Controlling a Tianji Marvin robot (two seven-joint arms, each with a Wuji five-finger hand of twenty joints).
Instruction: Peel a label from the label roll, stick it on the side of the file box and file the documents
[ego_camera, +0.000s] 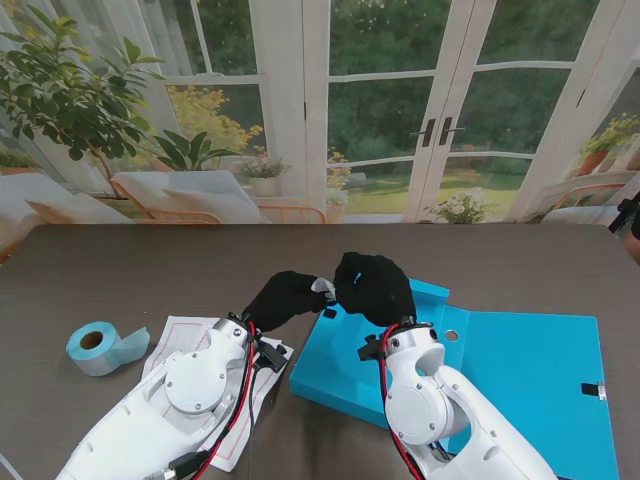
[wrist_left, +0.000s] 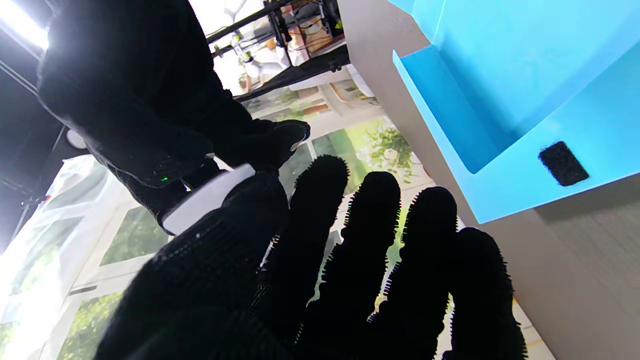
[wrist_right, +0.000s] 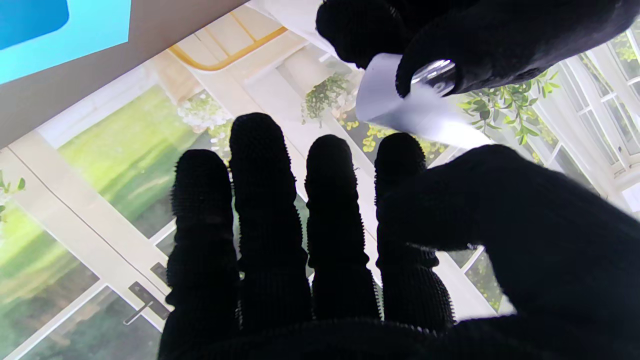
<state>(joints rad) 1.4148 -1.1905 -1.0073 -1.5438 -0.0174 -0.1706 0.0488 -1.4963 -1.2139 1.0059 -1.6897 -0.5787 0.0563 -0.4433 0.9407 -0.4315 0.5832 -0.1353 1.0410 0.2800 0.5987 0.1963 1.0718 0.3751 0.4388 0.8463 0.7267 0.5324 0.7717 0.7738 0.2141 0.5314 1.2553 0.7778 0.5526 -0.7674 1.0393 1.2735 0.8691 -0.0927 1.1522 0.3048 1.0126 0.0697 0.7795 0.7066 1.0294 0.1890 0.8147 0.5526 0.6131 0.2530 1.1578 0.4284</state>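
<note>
A small white label (ego_camera: 323, 288) hangs between my two black-gloved hands, above the table beside the far-left corner of the open blue file box (ego_camera: 520, 365). My left hand (ego_camera: 285, 297) pinches one end of the label (wrist_left: 207, 200) at its thumb, its other fingers stretched out. My right hand (ego_camera: 375, 285) grips the other end of the label (wrist_right: 410, 110) at thumb and forefinger. The pale blue label roll (ego_camera: 100, 347) lies on the table at the left. The documents (ego_camera: 185, 335) lie flat, mostly hidden under my left arm.
The file box (wrist_left: 525, 100) lies open with its lid spread to the right, a black fastening patch (wrist_left: 562, 162) on its flap. Behind the dark table top (ego_camera: 150, 270) stands a backdrop of windows and plants.
</note>
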